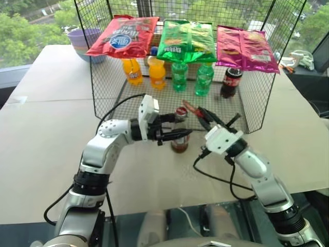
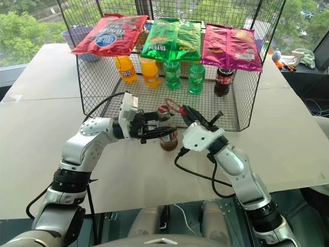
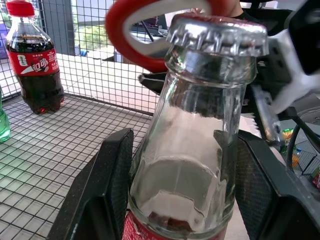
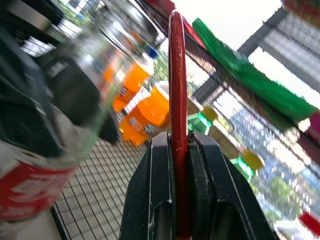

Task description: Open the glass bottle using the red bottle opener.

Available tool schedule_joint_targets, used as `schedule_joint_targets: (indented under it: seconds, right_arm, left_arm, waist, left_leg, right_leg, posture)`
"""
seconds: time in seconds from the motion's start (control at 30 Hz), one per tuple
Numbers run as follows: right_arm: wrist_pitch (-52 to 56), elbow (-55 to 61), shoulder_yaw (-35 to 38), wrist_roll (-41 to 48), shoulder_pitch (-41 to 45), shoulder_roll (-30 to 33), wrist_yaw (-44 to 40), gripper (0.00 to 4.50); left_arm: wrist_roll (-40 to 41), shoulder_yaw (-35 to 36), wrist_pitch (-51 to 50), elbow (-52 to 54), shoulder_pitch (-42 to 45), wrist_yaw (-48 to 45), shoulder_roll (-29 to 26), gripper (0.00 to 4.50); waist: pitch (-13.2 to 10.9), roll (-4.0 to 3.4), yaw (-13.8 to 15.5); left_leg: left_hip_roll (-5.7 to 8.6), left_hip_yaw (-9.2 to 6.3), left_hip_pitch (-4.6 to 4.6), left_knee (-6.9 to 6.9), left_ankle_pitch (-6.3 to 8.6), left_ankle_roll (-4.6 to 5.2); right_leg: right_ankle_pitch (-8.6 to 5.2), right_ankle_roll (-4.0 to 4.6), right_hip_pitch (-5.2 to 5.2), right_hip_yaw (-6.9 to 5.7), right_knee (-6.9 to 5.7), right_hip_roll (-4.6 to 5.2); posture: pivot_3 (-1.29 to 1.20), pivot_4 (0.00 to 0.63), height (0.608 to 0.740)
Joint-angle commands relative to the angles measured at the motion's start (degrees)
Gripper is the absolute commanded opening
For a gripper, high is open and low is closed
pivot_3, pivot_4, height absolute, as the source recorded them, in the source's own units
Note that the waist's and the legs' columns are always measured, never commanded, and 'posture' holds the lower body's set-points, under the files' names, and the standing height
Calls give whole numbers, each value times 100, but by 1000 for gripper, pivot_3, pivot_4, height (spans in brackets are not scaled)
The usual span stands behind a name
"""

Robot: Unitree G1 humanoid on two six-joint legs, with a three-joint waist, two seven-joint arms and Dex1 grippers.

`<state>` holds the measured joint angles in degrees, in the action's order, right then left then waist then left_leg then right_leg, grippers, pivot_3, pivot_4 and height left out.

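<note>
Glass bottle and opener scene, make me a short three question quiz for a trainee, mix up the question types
1. True or false: the cap is already off the glass bottle.
2. Which gripper holds the red bottle opener? A) left gripper B) right gripper
3. Fill in: the opener's ring sits beside the bottle's ____.

Key:
1. False. The crimped cap is still on.
2. B. The right gripper's fingers are shut on the opener's handle; the left gripper clasps the bottle.
3. Cap. Whether the ring has hooked it cannot be told.
</note>
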<state>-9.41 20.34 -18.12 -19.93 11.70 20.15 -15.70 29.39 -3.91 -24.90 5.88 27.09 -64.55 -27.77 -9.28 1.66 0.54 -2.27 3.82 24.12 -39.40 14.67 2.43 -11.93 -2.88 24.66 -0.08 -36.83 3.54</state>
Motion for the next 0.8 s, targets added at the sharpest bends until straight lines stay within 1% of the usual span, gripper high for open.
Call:
schedule_joint_targets:
  seconds: [0.03, 0.23, 0.5, 0.7, 0.8]
  right_arm:
    - [-446, -47, -111, -139, 90, 101, -114, 0]
    - [-876, -382, -292, -586, 48, 239, -68, 0]
    - [-1258, -778, -493, -1314, -149, 130, 501, 0]
    - [-1301, -919, -612, -1818, -197, 22, 787, 0]
    - [-1178, -1020, -689, -2285, -244, 41, 890, 0]
  left_arm:
    - [50, 8, 21, 102, 143, 8, -5, 2222]
    - [107, 21, -96, 184, 210, 94, 18, 2222]
    - [156, 65, -285, 191, 305, 124, 14, 2222]
    - [180, 73, -388, 229, 336, 126, -13, 2222]
    - [191, 56, -438, 240, 350, 85, -51, 2222]
  waist:
    - [0, 0, 4]
    - [0, 0, 10]
    - [1, 0, 10]
    - [3, -1, 7]
    - [5, -2, 6]
  left_leg:
    - [0, 0, -1, 0, 0, 0]
    - [0, 2, -6, 0, 0, 0]
    - [0, 5, -23, 2, 0, 0]
    - [0, 7, -37, 2, 0, 0]
    - [0, 6, -44, 2, 0, 0]
  right_leg:
    - [0, 0, 0, 0, 0, 0]
    - [0, 0, -6, 1, 0, 0]
    - [-2, 2, -22, 4, 0, 1]
    - [-2, 2, -32, 5, 0, 1]
    - [-3, 2, -39, 6, 0, 1]
  posture:
    - [0, 150, 740]
    - [0, 150, 740]
    - [0, 150, 740]
    - [0, 150, 740]
    - [0, 150, 740]
